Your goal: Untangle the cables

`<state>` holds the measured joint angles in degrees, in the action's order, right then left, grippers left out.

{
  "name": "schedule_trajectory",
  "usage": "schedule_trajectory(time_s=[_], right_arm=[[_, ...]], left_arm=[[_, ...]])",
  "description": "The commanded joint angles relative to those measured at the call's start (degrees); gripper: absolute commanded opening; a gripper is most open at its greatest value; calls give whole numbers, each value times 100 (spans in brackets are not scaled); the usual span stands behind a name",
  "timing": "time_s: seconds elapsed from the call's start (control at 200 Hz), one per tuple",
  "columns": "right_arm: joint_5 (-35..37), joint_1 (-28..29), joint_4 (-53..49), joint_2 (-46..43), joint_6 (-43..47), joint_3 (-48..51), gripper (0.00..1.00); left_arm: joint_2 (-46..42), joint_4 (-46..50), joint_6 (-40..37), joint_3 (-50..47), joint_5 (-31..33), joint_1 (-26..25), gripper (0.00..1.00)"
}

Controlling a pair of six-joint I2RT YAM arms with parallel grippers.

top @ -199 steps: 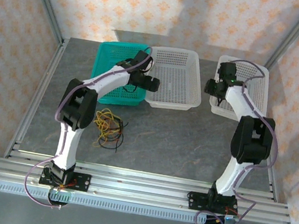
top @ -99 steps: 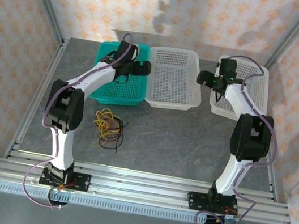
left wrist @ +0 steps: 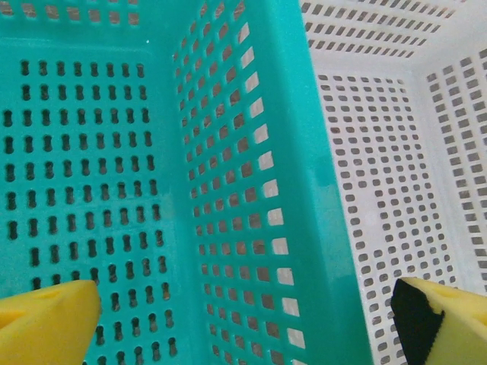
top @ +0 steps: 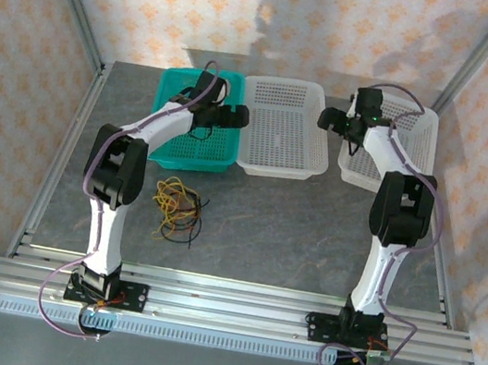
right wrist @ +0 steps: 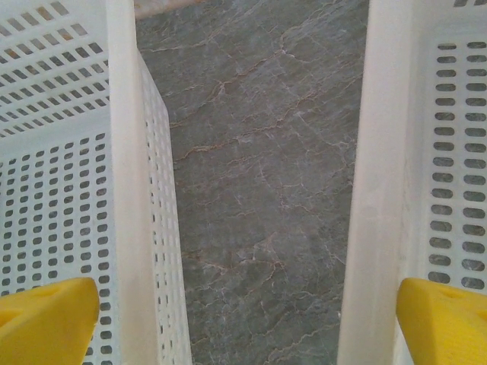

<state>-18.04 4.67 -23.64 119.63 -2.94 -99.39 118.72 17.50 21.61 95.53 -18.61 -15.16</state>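
Still looking at one full knot here. Seeing the cables (top: 179,209) sitting in a heap on the grey table (top: 309,240), towards the front and just beside the left arm, with yellow, orange-red and black all looping through each other. Sitting well apart from both grippers too.

Spotting the left gripper (top: 233,117) hovering at the back, straddling the wall between the teal basket (top: 171,105) and the middle white basket (top: 279,166). Jaws spread wide, yellow pads (left wrist: 46,323) gripping nothing. Finding the right gripper (top: 329,120) hanging over the bare strip between the middle basket and the right white basket (top: 424,142), also spread fully and carrying nothing.

Guessing the step in hand is drawing the right white basket left towards the middle one. Probably untangling the pile later best by:
- coming down on a single outer loop rather than the middle of the heap
- pinching just one colour
- pinning the rest with the other gripper
- pulling slow and low, sideways, to avoid dragging the whole knot along

Also worrying a bit about thin wire slipping between soft pads.

Comparing with a second ago: seeing the left gripper pulling back from the middle basket's near corner towards the teal side, and the right gripper shifting left with the right basket's edge, out over the gap. Not seeing the pile budging at all.
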Motion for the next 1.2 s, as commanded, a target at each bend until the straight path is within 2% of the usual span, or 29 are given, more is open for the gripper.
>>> schedule_trajectory(time_s=[0.0, 0.2, 0.436, 0.806, 0.971, 1.076, 1.196], right_arm=[[-7, -27, -270, 210, 25, -374, 100], [-120, -14, -473, 336, 179, -502, 100], [-243, 41, -600, 336, 292, -535, 93], [-189, 120, -704, 223, 355, -405, 70], [-198, 148, -634, 78, 364, -191, 58], [-198, 157, -607, 6, 347, -101, 49], [-190, 156, -581, -58, 301, -39, 45]], left_arm=[[151, -15, 21, 264, -133, 22, 99], [331, 52, -32, 478, -389, 17, 99], [433, 114, -78, 590, -542, 13, 89], [529, 182, -194, 664, -745, -65, 72], [565, 224, -244, 679, -776, -101, 60], [565, 262, -279, 683, -768, -101, 57], [563, 289, -307, 675, -775, -101, 51]])
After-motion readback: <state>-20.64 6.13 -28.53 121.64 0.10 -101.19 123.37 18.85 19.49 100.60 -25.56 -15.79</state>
